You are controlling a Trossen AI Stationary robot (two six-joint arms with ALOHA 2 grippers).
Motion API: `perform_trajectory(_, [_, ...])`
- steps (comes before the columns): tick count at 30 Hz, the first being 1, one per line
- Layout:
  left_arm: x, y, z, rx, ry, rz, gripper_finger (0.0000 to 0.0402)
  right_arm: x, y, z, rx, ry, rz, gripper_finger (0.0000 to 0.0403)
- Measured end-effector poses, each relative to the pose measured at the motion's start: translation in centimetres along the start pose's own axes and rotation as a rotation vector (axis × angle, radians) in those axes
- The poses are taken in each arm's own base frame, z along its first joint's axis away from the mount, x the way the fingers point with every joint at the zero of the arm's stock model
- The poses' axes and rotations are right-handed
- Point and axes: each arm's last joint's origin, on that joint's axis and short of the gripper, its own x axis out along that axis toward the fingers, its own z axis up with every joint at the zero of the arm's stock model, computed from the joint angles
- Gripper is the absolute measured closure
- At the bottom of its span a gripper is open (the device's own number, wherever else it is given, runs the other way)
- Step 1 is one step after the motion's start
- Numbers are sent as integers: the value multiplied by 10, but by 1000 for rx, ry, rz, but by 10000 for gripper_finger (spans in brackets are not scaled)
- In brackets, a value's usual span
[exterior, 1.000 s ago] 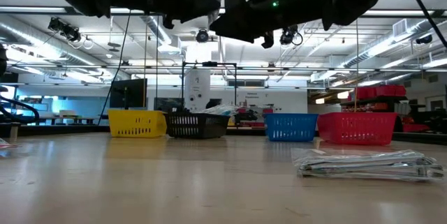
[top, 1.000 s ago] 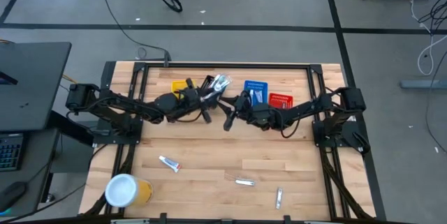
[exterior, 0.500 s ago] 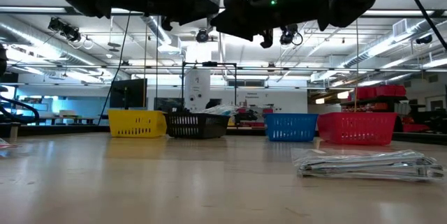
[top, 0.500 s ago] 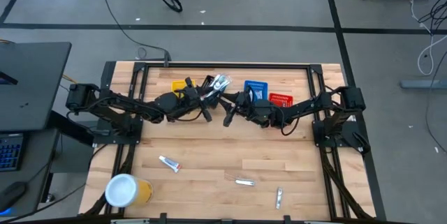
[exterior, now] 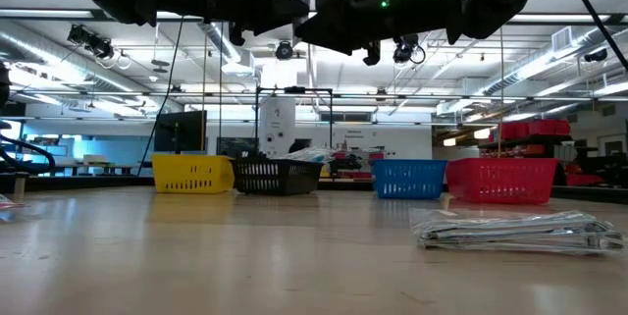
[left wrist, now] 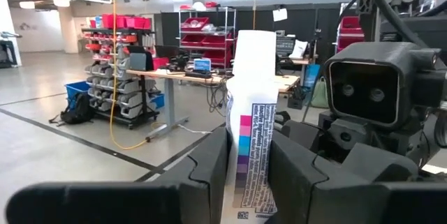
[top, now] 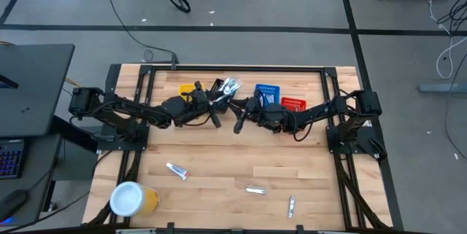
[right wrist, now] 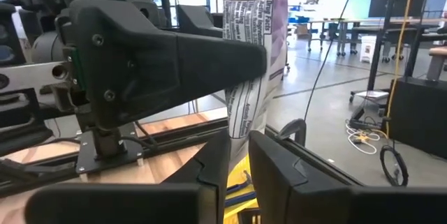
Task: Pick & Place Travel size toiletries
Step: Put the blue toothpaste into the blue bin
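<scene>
A white tube with printed text and purple and teal blocks (left wrist: 253, 112) is held in the air between my two grippers, over the far middle of the table. My left gripper (top: 218, 111) is shut on it. My right gripper (top: 238, 119) faces it and is shut on the same tube (right wrist: 251, 49). More toiletries lie on the near half of the table. These are a small white tube (top: 176, 170), a silvery piece (top: 255, 189) and another silvery piece (top: 291, 205). My left gripper pinches the white tube's flat sides (left wrist: 244, 168) between its two fingers, which point level toward the table's right. The tube stands upright above the fingers, lifted clear of the table. My right gripper pinches the tube's lower part (right wrist: 239, 130) between its two fingers, coming level from the table's right. The tube rises upright past the left gripper's finger (right wrist: 209, 60), clear of the table.
Four mesh baskets stand along the far edge: yellow (top: 188, 90), black (top: 225, 88) with silvery items, blue (top: 267, 94) and red (top: 292, 104). A yellow cup with a white lid (top: 130, 199) stands at the near left corner. A silvery sachet (exterior: 515, 230) lies close to the low camera.
</scene>
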Motion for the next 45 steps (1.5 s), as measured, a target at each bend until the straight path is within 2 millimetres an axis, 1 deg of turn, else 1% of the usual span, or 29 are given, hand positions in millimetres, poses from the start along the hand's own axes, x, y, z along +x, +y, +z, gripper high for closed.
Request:
perform_trajectory(3, [0,0,0,0,0,-1,304,0,-1,0,-2,0,-22,354])
perform_trajectory(8, [0,0,0,-19,1,0,304,0,-1,0,-23,1,-37,394])
perform_trajectory(14, [0,0,0,-16,2,-1,304,0,-1,0,-40,2,-38,399])
perform_trajectory(18, [0,0,-3,36,30,0,303,0,-2,-3,-60,27,-43,401])
perform_trajectory(23, [-1,1,-10,94,98,13,301,-2,-2,-9,-96,87,-116,401])
perform_trajectory(28, [-2,1,-17,124,167,23,276,-4,-1,-14,-77,122,-195,402])
perform_trajectory(31, [-2,2,-21,113,208,33,252,-6,2,-16,-28,136,-191,402])
perform_trajectory(36, [-4,5,-30,100,289,51,210,-13,2,-22,-32,244,-222,402])
perform_trajectory(40, [-6,6,-36,108,348,60,190,-26,-8,-15,-43,335,-326,403])
perform_trajectory(42, [-7,7,-39,116,381,63,185,-35,-14,-8,-52,372,-380,403])
perform_trajectory(45, [-9,7,-43,115,421,71,185,-48,-28,1,-5,444,-439,403])
